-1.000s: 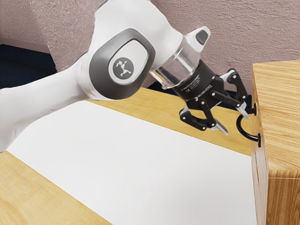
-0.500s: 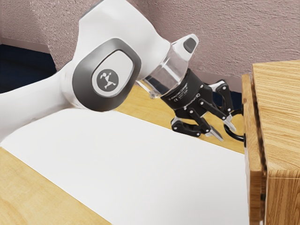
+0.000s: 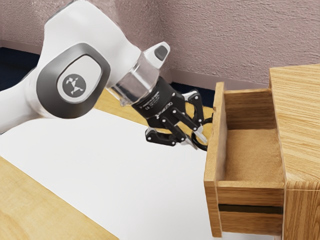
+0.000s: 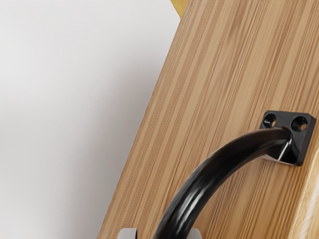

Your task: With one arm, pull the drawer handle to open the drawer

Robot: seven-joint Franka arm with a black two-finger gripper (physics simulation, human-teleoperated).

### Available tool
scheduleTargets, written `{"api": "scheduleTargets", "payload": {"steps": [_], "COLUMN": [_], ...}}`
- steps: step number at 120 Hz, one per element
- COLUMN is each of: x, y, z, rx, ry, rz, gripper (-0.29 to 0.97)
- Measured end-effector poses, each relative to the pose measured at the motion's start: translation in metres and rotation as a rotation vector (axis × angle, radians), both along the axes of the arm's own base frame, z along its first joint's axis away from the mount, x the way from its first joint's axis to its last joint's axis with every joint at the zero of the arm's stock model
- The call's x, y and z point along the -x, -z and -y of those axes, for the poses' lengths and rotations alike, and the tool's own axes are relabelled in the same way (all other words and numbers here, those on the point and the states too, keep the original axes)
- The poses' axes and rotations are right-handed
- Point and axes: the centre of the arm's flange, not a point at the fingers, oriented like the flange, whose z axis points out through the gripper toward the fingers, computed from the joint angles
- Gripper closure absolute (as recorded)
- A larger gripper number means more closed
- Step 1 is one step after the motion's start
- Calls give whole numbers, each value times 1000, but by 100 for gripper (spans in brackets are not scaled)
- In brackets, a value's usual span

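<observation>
Exterior view: the drawer [image 3: 245, 150] stands well out of its cabinet [image 3: 300, 100] above the desk [image 3: 100, 175] — the claw [image 3: 196, 139] clenched on the black handle [image 3: 203, 147], evidently to haul the front panel outward. The arm [image 3: 75, 85] reaches in from the exterior view's left, wrist angled down. Wrist view: the handle arcs from its bolted mount [image 4: 289, 132] across the drawer front [image 4: 214, 74] — just under the hand.

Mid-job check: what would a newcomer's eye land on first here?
The wooden drawer stands well out of its cabinet at the exterior view's right. The black end effector sits at the drawer front's curved black handle, which looms close under the hand in the wrist view.
</observation>
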Motion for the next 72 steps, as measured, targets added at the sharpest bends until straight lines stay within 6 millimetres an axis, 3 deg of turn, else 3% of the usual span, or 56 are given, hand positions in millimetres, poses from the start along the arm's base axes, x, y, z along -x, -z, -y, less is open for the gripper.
{"api": "scheduleTargets", "payload": {"steps": [40, 72], "x": [44, 61], "y": [-9, -13], "z": [-41, -78], "rx": [2, -7], "ry": [-52, -98], "rz": [-2, -9], "gripper": [67, 67]}}
